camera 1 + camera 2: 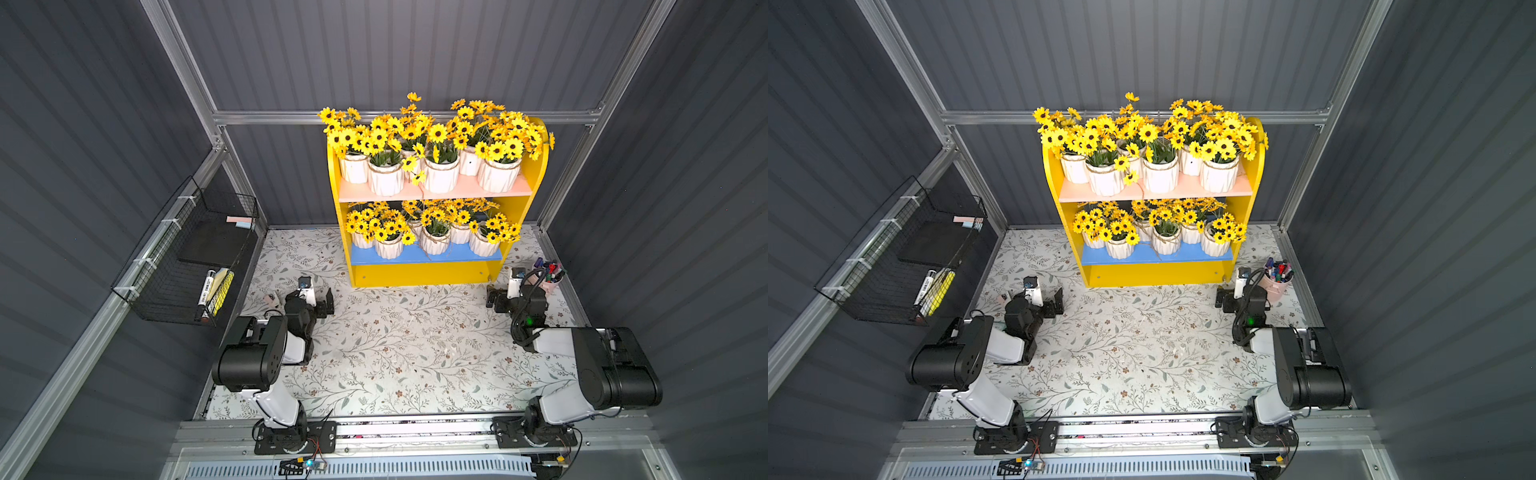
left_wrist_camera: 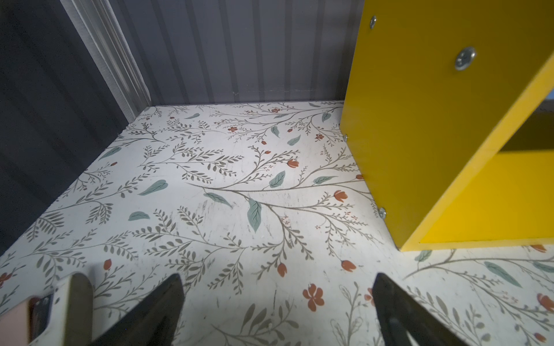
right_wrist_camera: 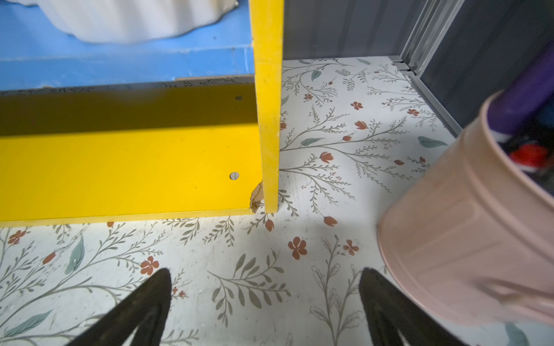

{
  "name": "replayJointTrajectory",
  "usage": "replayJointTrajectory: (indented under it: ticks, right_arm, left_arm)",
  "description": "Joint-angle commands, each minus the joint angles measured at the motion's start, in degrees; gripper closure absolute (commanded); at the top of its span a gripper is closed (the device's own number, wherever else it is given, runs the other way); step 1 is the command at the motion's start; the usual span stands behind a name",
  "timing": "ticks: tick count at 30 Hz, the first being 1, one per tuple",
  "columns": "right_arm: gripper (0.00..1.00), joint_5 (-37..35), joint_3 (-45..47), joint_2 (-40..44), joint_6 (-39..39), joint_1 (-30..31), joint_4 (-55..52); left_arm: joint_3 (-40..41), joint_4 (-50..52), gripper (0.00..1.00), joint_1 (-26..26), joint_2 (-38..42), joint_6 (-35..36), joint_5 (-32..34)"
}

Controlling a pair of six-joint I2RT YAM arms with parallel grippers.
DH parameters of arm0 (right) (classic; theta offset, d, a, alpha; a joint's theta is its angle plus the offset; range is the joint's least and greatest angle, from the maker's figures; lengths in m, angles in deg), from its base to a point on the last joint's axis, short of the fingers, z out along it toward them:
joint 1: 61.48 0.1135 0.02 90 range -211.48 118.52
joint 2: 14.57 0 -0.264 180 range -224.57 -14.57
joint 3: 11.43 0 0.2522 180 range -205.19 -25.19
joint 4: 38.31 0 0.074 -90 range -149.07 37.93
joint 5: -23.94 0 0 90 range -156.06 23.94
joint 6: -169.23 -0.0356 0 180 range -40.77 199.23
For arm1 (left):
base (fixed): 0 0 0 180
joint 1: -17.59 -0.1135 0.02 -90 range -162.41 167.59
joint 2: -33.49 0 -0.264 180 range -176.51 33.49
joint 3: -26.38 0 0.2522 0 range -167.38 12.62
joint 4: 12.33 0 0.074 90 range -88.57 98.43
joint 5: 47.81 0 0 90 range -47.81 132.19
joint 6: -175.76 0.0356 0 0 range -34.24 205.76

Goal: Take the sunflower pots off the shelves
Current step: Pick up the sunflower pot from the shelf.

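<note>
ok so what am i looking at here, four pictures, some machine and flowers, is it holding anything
Two pictures look down from overhead, nearly the same. They show two robot arms, the left arm and right arm, on a floral table. The other two come from cameras on the wrists, looking past each gripper. At the back, shelves carry sunflower pots; a pink cup stands beside them, a wire basket hangs on the wall. The left gripper and right gripper are open, holding nothing.
</note>
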Motion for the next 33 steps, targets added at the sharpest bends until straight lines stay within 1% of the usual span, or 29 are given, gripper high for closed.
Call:
replayJointTrajectory:
  ticks: [1,3,5,7,10,11,14,15,17,18,19,20,21,22,24,25,26,28,29,31,33]
  right_arm:
    - [0.01,0.66,-0.96,0.47,0.42,-0.29,-0.11]
    - [0.01,-0.71,-1.27,0.70,0.42,-0.20,0.67]
    - [0.01,-1.04,-2.31,1.80,0.70,-0.20,-1.51]
    - [0.01,-0.09,-4.89,3.75,1.33,-0.03,-8.68]
    - [0.01,0.05,-6.45,7.87,2.75,1.32,-14.14]
    - [0.01,-0.67,-7.34,9.40,2.38,1.56,-16.80]
    - [0.01,0.37,-9.86,15.12,1.24,1.93,-25.81]
    - [0.01,0.00,-10.79,17.18,-0.37,1.99,-28.76]
    - [0.01,-3.52,-13.72,21.49,-7.99,2.00,-36.53]
    - [0.01,-3.68,-16.21,23.24,-13.44,1.80,-42.97]
    - [0.01,-1.26,-17.80,24.74,-13.82,1.55,-46.86]
    - [0.01,0.67,-18.38,25.93,-12.91,1.57,-48.35]
    - [0.01,1.78,-18.66,27.21,-13.60,1.48,-49.65]
    - [0.01,-0.53,-18.01,28.62,-17.88,1.52,-49.20]
    - [0.01,-7.57,-15.46,31.02,-28.26,1.44,-48.75]
    - [0.01,-4.69,-13.92,32.52,-26.98,0.85,-46.46]
    - [0.01,-3.50,-12.84,33.95,-26.25,0.80,-45.03]
    - [0.01,-4.05,-11.12,36.46,-27.04,0.78,-42.01]
    - [0.03,-3.21,-11.71,36.99,-26.20,0.84,-42.79]
    - [0.09,-0.05,-16.04,37.36,-24.59,0.76,-49.09]
    - [0.12,3.63,-20.46,37.00,-22.51,0.85,-54.72]
  left_arm:
    - [-0.71,-0.61,0.01,0.09,-0.50,0.94,0.46]
    - [-0.88,-1.15,0.01,0.05,-0.22,0.78,0.74]
    - [-3.28,6.63,0.01,0.09,3.03,1.07,-0.15]
    - [-5.90,13.29,0.01,0.13,5.78,1.97,-1.13]
    - [-7.04,17.99,0.00,0.14,11.06,1.60,-1.19]
    - [-7.50,19.58,0.00,0.14,12.98,1.83,-1.22]
    - [-11.74,29.89,0.01,0.14,17.75,2.20,-0.66]
    - [-13.40,33.03,0.01,0.14,19.24,2.21,-0.88]
    - [-16.04,38.51,0.00,0.31,22.58,0.02,-1.14]
    - [-17.43,41.38,0.01,0.40,24.53,-1.47,-1.02]
    - [-18.73,44.37,0.01,0.40,26.36,-3.24,-1.01]
    - [-19.99,46.98,0.01,0.40,27.99,-4.99,-1.16]
    - [-21.30,49.88,0.01,0.40,29.61,-7.06,-1.44]
    - [-22.73,52.66,0.01,0.40,30.98,-10.29,-1.58]
    - [-24.81,55.42,0.01,0.33,33.04,-16.14,-4.01]
    - [-25.71,57.54,0.00,0.31,33.86,-17.08,-4.55]
    - [-26.18,58.34,0.00,0.31,34.62,-17.79,-4.94]
    - [-25.80,59.33,0.00,0.31,36.30,-23.03,-3.18]
    - [-25.34,58.79,0.00,0.23,36.98,-24.42,-3.71]
    - [-24.85,56.60,0.01,0.23,37.65,-24.81,-7.38]
    - [-26.40,57.54,0.01,0.21,37.20,-25.64,-7.53]
